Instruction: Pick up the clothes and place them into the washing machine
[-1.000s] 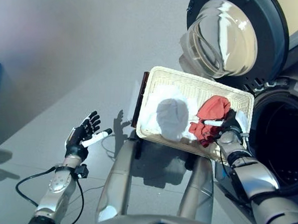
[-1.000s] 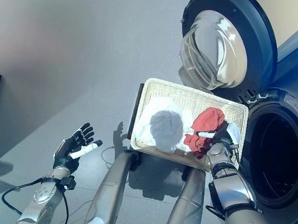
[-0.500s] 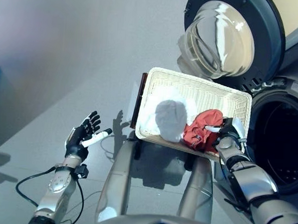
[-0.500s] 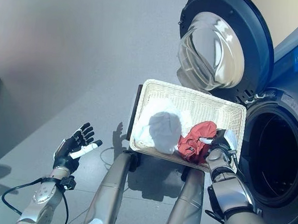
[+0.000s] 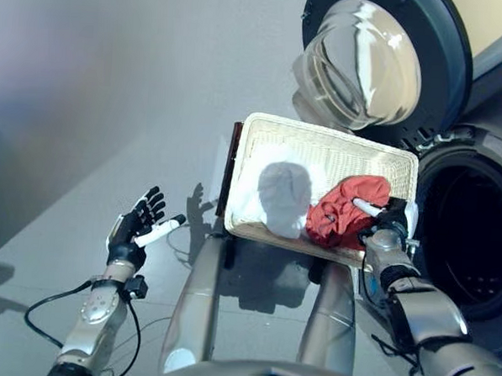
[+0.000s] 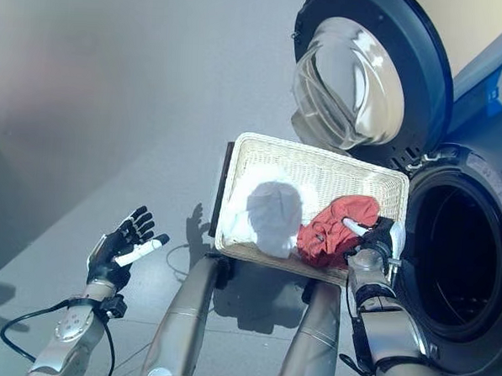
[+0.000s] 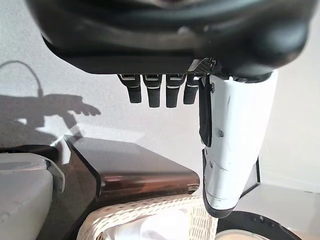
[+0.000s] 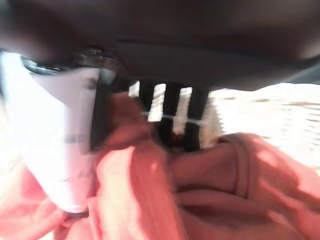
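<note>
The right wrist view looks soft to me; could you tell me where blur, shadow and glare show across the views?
Right wrist view: motion-blurred, red garment smeared around the right hand. Left eye view: a round shadow falls on the white cloth; glare streaks the door glass. Left wrist view: sharp, left hand open.

A white woven wicker basket (image 6: 261, 151) holds a white cloth (image 6: 271, 208) and a crumpled red garment (image 6: 331, 230). The right hand (image 6: 376, 238) grips the garment at the basket's right end, beside the dark washing machine drum opening (image 6: 454, 249). The left hand (image 6: 120, 247) hangs with fingers spread over the grey floor (image 6: 113, 88).
</note>
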Controlling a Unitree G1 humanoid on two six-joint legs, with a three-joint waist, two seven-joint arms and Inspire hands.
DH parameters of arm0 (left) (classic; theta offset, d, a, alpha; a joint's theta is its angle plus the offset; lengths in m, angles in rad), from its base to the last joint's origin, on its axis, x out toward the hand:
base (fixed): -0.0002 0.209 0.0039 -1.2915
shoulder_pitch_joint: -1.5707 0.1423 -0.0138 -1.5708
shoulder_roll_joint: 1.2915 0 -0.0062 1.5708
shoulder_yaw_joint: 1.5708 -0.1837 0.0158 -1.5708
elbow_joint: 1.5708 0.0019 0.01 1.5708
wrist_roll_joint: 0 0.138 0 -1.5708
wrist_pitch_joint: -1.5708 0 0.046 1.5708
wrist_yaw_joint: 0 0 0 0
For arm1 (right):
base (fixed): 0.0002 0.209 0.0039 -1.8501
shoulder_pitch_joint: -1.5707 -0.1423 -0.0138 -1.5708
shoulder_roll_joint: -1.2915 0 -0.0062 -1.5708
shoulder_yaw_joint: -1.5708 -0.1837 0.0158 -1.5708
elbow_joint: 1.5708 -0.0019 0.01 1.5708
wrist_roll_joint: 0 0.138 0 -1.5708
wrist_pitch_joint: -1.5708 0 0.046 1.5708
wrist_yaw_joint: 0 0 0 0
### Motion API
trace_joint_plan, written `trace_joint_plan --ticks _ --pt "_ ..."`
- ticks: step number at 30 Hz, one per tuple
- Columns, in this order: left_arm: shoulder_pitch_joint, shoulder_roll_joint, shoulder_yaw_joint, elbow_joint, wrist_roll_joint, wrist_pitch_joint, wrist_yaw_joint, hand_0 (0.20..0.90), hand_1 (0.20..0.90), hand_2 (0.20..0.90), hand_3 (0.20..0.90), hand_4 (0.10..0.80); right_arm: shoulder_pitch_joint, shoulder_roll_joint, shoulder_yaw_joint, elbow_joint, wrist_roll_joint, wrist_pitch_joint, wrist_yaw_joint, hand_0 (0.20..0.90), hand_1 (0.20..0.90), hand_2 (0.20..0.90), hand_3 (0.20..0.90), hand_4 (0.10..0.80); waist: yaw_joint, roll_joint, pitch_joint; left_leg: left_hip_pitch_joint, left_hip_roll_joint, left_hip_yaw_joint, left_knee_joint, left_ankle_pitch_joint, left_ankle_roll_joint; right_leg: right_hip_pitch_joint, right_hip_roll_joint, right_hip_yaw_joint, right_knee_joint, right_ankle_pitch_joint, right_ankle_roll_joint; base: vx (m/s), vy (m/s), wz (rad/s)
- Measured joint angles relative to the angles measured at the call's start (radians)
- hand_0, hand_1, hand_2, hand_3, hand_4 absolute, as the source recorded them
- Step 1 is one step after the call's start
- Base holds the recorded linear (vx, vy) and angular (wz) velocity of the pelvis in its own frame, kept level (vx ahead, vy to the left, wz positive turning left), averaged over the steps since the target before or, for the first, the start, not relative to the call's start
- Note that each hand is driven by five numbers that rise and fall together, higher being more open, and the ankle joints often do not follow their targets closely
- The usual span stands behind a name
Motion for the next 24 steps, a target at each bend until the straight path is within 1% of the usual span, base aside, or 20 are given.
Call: trace_joint_plan --ticks 4,5,7,8,9,10,12,16,18,21,23,24 --pt "-0.003 -0.006 0.006 0.047 0.002 -0.001 0.005 0.9 0.9 0.9 0.9 0.8 0.056 0.057 -0.045 -0.068 0.132 -0.071 0.008 0.2 0.2 0.2 0.2 0.3 -0.023 -0.02 0.001 0.047 0.013 0.019 -0.022 0.001 0.001 0.038 0.011 0.004 -0.035 0.026 0.002 0.036 -0.009 -0.15" --pt "-0.006 -0.015 0.009 0.056 0.004 -0.001 0.007 0.9 0.9 0.9 0.9 0.8 0.066 0.067 -0.057 -0.077 0.168 -0.091 0.011 0.2 0.2 0.2 0.2 0.3 -0.024 -0.024 -0.001 0.059 0.015 0.022 -0.034 -0.01 0.003 0.05 0.012 0.0 -0.045 0.023 0.001 -0.066 0.012 -0.13" --pt "-0.007 -0.033 0.019 0.081 0.006 0.0 0.011 0.9 0.9 0.9 0.9 0.8 0.11 0.097 -0.083 -0.082 0.269 -0.124 0.022 0.2 0.2 0.2 0.2 0.3 -0.041 -0.029 -0.003 0.095 0.017 0.022 -0.064 -0.005 0.001 0.088 0.011 -0.007 -0.079 0.024 0.01 -0.013 0.004 -0.05" --pt "-0.006 -0.041 0.025 0.089 0.006 -0.001 0.011 0.9 0.9 0.9 0.9 0.8 0.119 0.108 -0.106 -0.084 0.313 -0.131 0.035 0.2 0.2 0.2 0.2 0.3 -0.04 -0.032 -0.006 0.108 0.015 0.022 -0.084 0.005 -0.002 0.101 0.011 -0.01 -0.097 0.036 0.007 0.031 -0.007 -0.01" --pt "-0.006 -0.042 0.026 0.091 0.006 0.0 0.013 0.9 0.9 0.9 0.9 0.8 0.125 0.111 -0.107 -0.08 0.334 -0.133 0.036 0.2 0.2 0.2 0.2 0.3 -0.043 -0.032 -0.006 0.114 0.015 0.024 -0.091 0.007 0.0 0.108 0.01 -0.013 -0.104 0.034 0.01 -0.073 0.007 0.01" --pt "-0.006 -0.042 0.029 0.095 0.006 0.0 0.012 0.9 0.9 0.9 0.9 0.8 0.146 0.116 -0.129 -0.082 0.371 -0.14 0.053 0.2 0.2 0.2 0.2 0.3 -0.043 -0.033 -0.006 0.125 0.015 0.024 -0.109 0.014 0.0 0.118 0.011 -0.012 -0.12 0.039 0.005 0.0 0.0 0.0" --pt "-0.006 -0.042 0.031 0.099 0.006 0.0 0.013 0.9 0.9 0.9 0.9 0.8 0.166 0.118 -0.144 -0.086 0.399 -0.147 0.054 0.2 0.2 0.2 0.2 0.3 -0.044 -0.034 -0.006 0.137 0.014 0.03 -0.128 0.019 0.0 0.127 0.012 -0.013 -0.141 0.053 0.003 0.011 -0.002 -0.06" --pt "-0.018 -0.044 0.032 0.11 0.01 -0.001 0.015 0.9 0.9 0.9 0.9 0.8 0.2 0.118 -0.135 -0.124 0.388 -0.145 0.05 0.2 0.2 0.2 0.2 0.3 -0.045 -0.034 -0.005 0.152 0.013 0.035 -0.133 0.026 0.002 0.137 0.013 -0.013 -0.145 0.057 0.003 -0.001 -0.002 -0.01" --pt "-0.033 -0.046 0.032 0.111 0.014 -0.001 0.019 0.9 0.9 0.9 0.9 0.8 0.207 0.11 -0.117 -0.164 0.318 -0.144 0.051 0.2 0.2 0.2 0.2 0.3 -0.045 -0.033 -0.003 0.152 0.013 0.035 -0.133 0.026 0.002 0.137 0.012 -0.013 -0.142 0.057 0.003 0.0 0.0 0.0" --pt "-0.041 -0.056 0.035 0.111 0.028 -0.001 0.021 0.9 0.9 0.9 0.9 0.8 0.182 0.103 -0.092 -0.168 0.244 -0.144 0.045 0.2 0.2 0.2 0.2 0.3 -0.044 -0.033 -0.003 0.151 0.014 0.034 -0.135 0.021 0.0 0.136 0.009 -0.013 -0.143 0.057 0.003 0.0 0.0 0.0" --pt "-0.041 -0.062 0.035 0.111 0.032 -0.001 0.021 0.9 0.9 0.9 0.9 0.8 0.175 0.103 -0.091 -0.172 0.23 -0.144 0.045 0.2 0.2 0.2 0.2 0.3 -0.042 -0.033 -0.002 0.151 0.014 0.034 -0.136 0.021 0.0 0.135 0.01 -0.013 -0.143 0.056 0.003 0.0 0.0 0.0" --pt "-0.039 -0.063 0.036 0.112 0.035 -0.001 0.022 0.9 0.9 0.9 0.9 0.8 0.171 0.103 -0.085 -0.174 0.221 -0.144 0.044 0.2 0.2 0.2 0.2 0.3 -0.041 -0.034 -0.001 0.151 0.014 0.034 -0.138 0.021 0.0 0.135 0.01 -0.012 -0.145 0.053 0.008 0.0 0.0 0.0"
